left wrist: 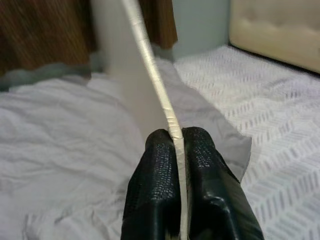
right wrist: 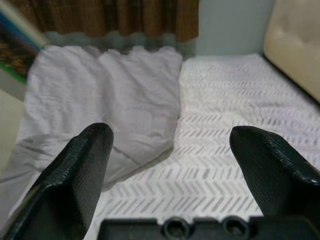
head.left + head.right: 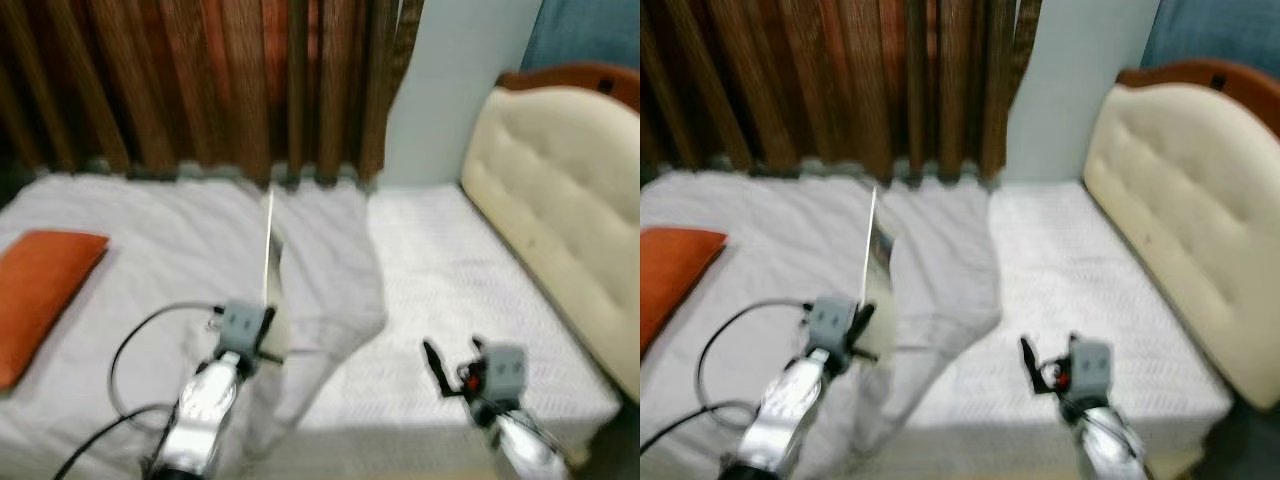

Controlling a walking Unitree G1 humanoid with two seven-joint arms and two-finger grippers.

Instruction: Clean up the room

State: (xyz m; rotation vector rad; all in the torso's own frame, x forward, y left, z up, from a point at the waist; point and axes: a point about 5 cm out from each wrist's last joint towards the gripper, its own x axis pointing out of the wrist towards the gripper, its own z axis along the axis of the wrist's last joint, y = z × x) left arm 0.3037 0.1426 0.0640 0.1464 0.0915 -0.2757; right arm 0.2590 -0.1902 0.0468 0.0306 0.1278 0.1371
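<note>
While left gripper holds thin flat item upright over bed, I read it as book or card seen edge-on; cannot tell which. Judged light, stiff, slippery at edge. Fingers pressed together on its lower edge; I'd keep hold low, near spine. Right gripper hovers over white bedcover, fingers spread wide, holding nothing. Grey sheet rumpled beneath.

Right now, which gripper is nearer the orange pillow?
Left. The left gripper, shut on a thin flat object, is over the bed's middle; the orange pillow lies at the far left. The right gripper is open, further right.
</note>
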